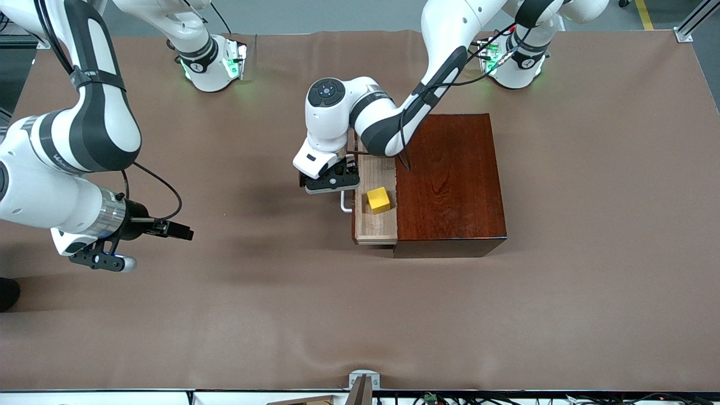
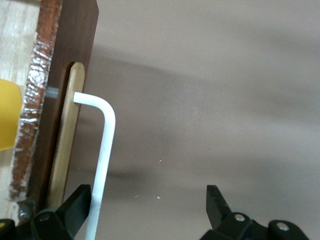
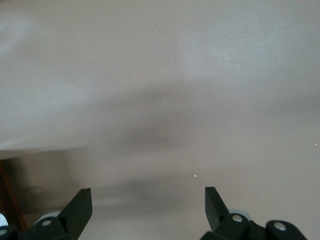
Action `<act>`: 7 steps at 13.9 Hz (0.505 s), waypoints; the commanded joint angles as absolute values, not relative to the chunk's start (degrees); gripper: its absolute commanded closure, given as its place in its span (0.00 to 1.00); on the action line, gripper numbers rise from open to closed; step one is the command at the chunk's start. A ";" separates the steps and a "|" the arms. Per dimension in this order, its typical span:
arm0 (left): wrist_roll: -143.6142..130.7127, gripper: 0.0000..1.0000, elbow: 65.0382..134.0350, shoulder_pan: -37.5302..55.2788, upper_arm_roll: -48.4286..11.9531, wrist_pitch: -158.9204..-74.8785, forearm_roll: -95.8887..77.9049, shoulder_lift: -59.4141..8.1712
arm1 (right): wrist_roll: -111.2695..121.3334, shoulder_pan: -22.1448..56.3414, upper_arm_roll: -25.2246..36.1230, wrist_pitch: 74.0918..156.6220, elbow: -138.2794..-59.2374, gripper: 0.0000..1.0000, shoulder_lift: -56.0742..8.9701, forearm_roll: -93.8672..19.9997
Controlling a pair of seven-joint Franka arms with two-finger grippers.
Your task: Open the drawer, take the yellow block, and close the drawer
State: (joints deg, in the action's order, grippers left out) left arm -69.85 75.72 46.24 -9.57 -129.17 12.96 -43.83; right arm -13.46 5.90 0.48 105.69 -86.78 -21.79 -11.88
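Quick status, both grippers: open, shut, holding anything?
Left gripper: open, holding nothing, at the drawer's white handle, which runs beside one finger.
Right gripper: open, empty, waiting over bare table toward the right arm's end.

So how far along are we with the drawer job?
The drawer is pulled out and the yellow block sits in it, untaken. The left gripper is open beside the white handle, gripping nothing. The right gripper waits open over the table. Taking the block and closing remain.

Brown table cover [image 1: 590, 281], wrinkled; grey floor [image 1: 337, 17] at table's edge.
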 commanded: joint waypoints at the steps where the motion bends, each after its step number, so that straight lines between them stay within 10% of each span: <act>1: -72.95 0.00 74.00 47.90 -10.46 -135.35 12.74 -45.97 | -15.55 5.80 0.44 104.68 -85.34 0.00 -22.50 -14.14; 7: -73.04 0.00 73.21 47.90 -10.46 -135.53 12.66 -45.88 | -20.73 5.89 0.35 104.41 -85.34 0.00 -22.50 -16.00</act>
State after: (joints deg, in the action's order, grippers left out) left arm -70.65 75.91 46.73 -9.72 -133.01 12.96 -44.05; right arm -18.13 5.88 0.52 105.31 -86.77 -21.79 -14.67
